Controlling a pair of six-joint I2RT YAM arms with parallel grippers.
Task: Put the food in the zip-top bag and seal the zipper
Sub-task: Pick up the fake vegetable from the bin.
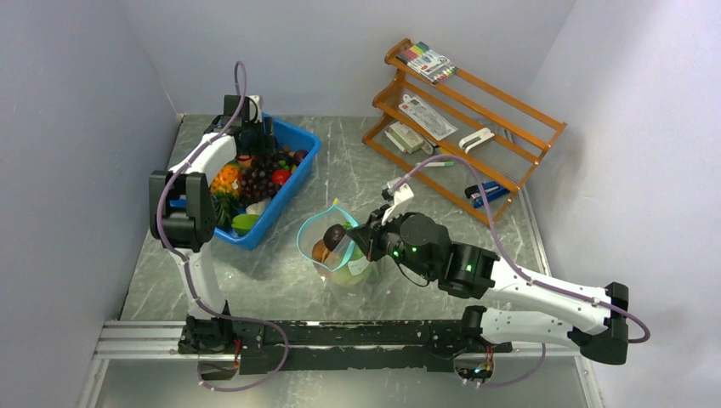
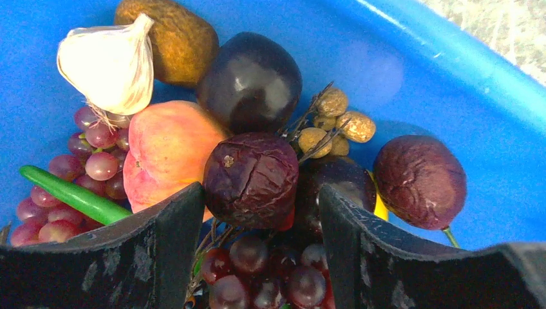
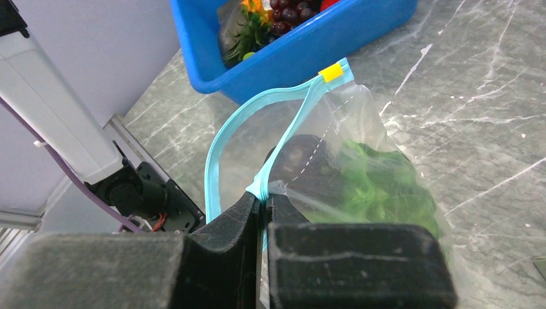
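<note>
The clear zip-top bag (image 1: 361, 276) stands open mid-table with green lettuce (image 3: 380, 187), a dark fruit (image 3: 302, 161) and a brown fruit (image 1: 321, 252) inside. My right gripper (image 3: 263, 199) is shut on its teal zipper (image 3: 216, 161), holding the mouth up; the yellow tip (image 3: 331, 71) points toward the bin. My left gripper (image 2: 261, 199) is down in the blue bin (image 2: 418, 64), open. Its fingers straddle a wrinkled dark purple fruit (image 2: 251, 180) above dark grapes (image 2: 257, 277). A peach (image 2: 164, 148), garlic (image 2: 109, 64) and a dark plum (image 2: 251, 80) lie around it.
The blue bin (image 1: 293, 183) sits at the back left, just left of the bag, with more toy food in it. A wooden rack (image 1: 502, 123) with markers (image 1: 428, 59) and white stationery packs stands at the back right. Walls close in on both sides.
</note>
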